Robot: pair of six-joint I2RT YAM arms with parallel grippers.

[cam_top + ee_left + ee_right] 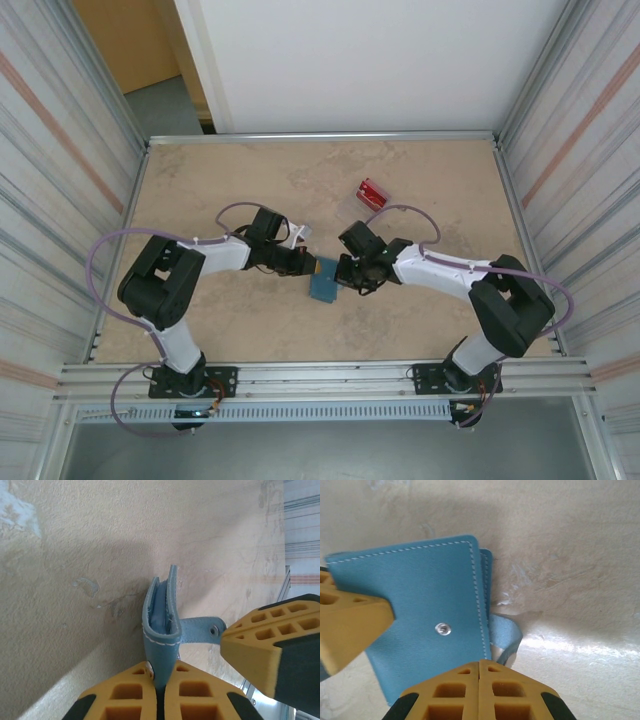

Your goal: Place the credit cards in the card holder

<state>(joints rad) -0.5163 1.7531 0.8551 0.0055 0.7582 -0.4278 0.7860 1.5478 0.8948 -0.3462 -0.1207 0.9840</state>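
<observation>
Card holder gripped by left claw and right claw.

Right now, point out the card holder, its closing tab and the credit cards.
card holder (pixel 420 590): right wrist view, on its flat blue face.
closing tab (pixel 197 630): left wrist view, middle of the strap.
credit cards (pixel 373 192): top external view, middle of the red stack.

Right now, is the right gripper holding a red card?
No, the right gripper is shut on the tab of the card holder, and the credit cards lie apart on the table.
</observation>
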